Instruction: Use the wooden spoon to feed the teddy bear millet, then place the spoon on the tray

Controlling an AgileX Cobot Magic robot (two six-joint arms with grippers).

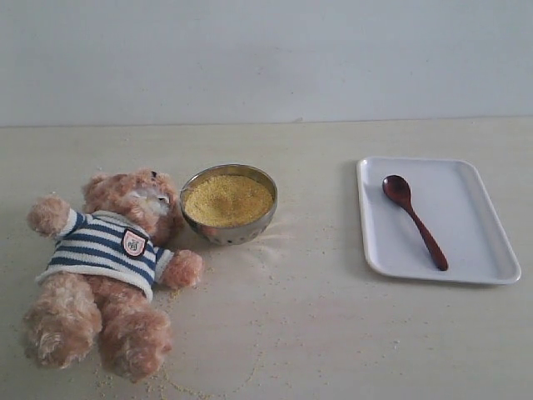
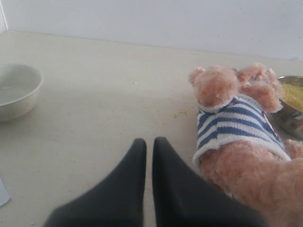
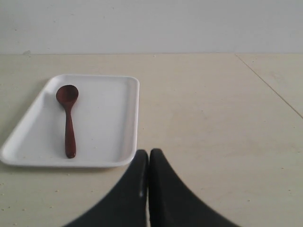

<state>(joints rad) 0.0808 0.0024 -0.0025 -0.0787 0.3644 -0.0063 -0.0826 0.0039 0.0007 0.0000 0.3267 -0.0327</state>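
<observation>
The teddy bear (image 1: 108, 267) lies on its back at the left of the table, in its striped shirt. Beside its head stands a steel bowl (image 1: 230, 233) filled with yellow millet (image 1: 227, 200). The wooden spoon (image 1: 414, 218) lies on the white tray (image 1: 475, 208) at the right, bowl end toward the wall. No gripper shows in the exterior view. My left gripper (image 2: 148, 140) is shut and empty, just off the bear's (image 2: 246, 137) side. Shut and empty too, my right gripper (image 3: 148, 151) hovers by the near corner of the tray (image 3: 109, 118), apart from the spoon (image 3: 68, 118).
Stray millet grains are scattered on the table around the bear and bowl (image 1: 250, 350). A pale empty bowl (image 2: 16, 90) stands across open table from the bear in the left wrist view. A wall runs along the table's far edge.
</observation>
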